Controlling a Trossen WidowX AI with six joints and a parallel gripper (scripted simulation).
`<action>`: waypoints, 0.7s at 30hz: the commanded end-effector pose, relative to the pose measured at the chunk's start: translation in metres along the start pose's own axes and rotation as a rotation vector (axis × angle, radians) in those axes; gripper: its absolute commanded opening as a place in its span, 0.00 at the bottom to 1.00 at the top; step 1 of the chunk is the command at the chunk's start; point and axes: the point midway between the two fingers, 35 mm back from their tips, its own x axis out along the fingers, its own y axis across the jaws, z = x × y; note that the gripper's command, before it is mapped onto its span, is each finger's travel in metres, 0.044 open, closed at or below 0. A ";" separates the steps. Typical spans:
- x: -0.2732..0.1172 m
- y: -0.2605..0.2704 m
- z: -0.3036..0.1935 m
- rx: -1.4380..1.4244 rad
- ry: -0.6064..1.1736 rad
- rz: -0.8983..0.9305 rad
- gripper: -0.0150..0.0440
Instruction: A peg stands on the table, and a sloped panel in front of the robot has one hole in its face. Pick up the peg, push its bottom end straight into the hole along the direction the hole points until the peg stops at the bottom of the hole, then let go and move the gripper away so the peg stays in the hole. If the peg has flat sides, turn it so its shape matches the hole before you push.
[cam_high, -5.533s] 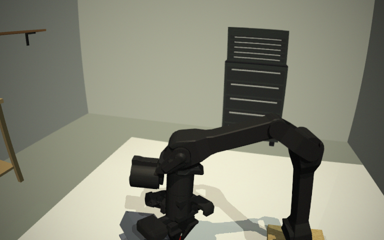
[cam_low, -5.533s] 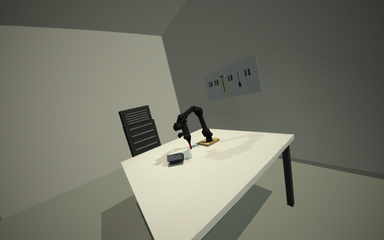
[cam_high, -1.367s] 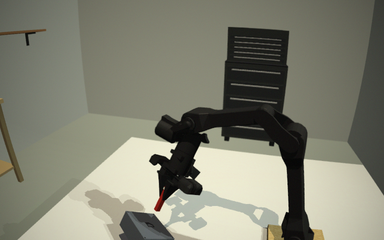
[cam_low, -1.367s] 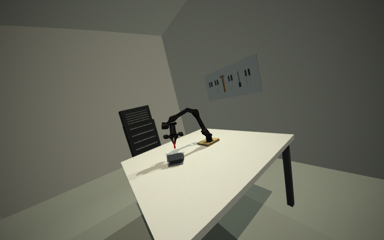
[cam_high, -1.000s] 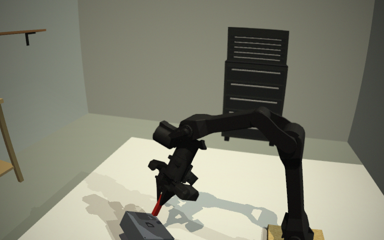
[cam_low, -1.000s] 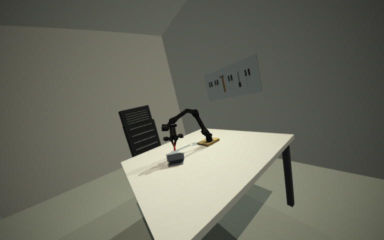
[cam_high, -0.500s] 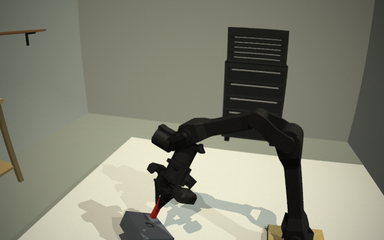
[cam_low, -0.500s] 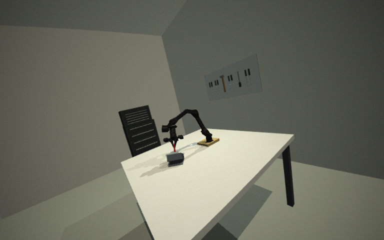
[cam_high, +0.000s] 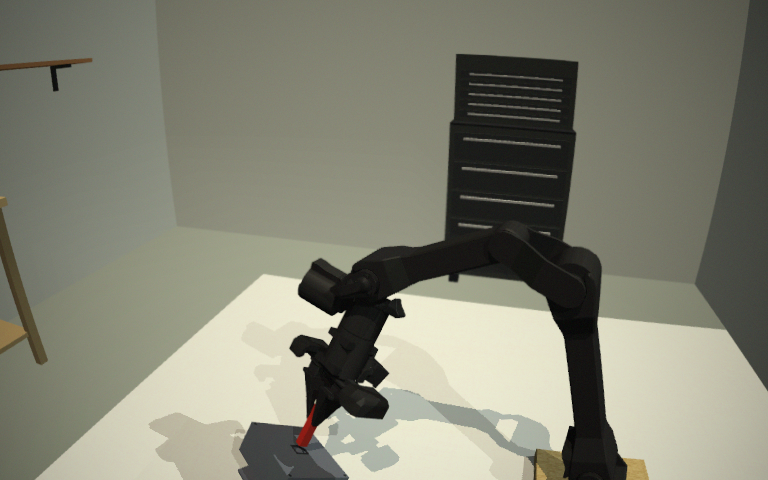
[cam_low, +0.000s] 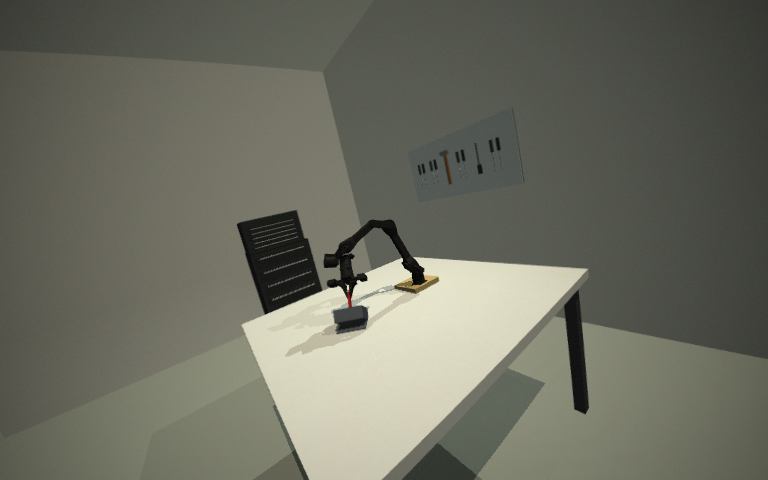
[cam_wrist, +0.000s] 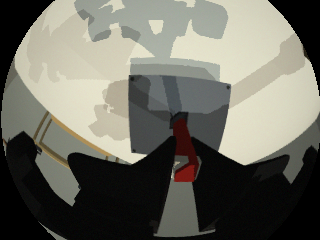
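Observation:
My gripper (cam_high: 314, 414) (cam_low: 348, 293) (cam_wrist: 182, 142) is shut on the red peg (cam_high: 306, 434) (cam_low: 350, 301) (cam_wrist: 185, 174). The peg is tilted and its bottom end points down at the sloped grey panel (cam_high: 263, 446) (cam_low: 350, 315) (cam_wrist: 142, 135). In the wrist view that end overlaps the dark hole (cam_wrist: 176, 120), part of which shows beyond the peg. In the top view the end appears at the outlined hole (cam_high: 299, 450), with part of the outline visible below it. I cannot tell whether the tip is inside the hole. The upper end of the peg shows between the fingers in the wrist view.
The white table (cam_high: 481, 350) (cam_low: 453, 316) carries the panel and the arm's wooden base plate (cam_high: 637, 466) (cam_low: 429, 280). Shadows of the arm fall across the table and panel. A dark drawer cabinet (cam_high: 512, 152) (cam_low: 283, 263) stands behind the table.

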 end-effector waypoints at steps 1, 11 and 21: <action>0.000 0.000 0.000 0.001 0.000 0.001 0.25; -0.002 0.001 0.000 -0.001 0.001 0.003 0.25; 0.000 -0.001 0.001 -0.001 0.001 0.003 0.25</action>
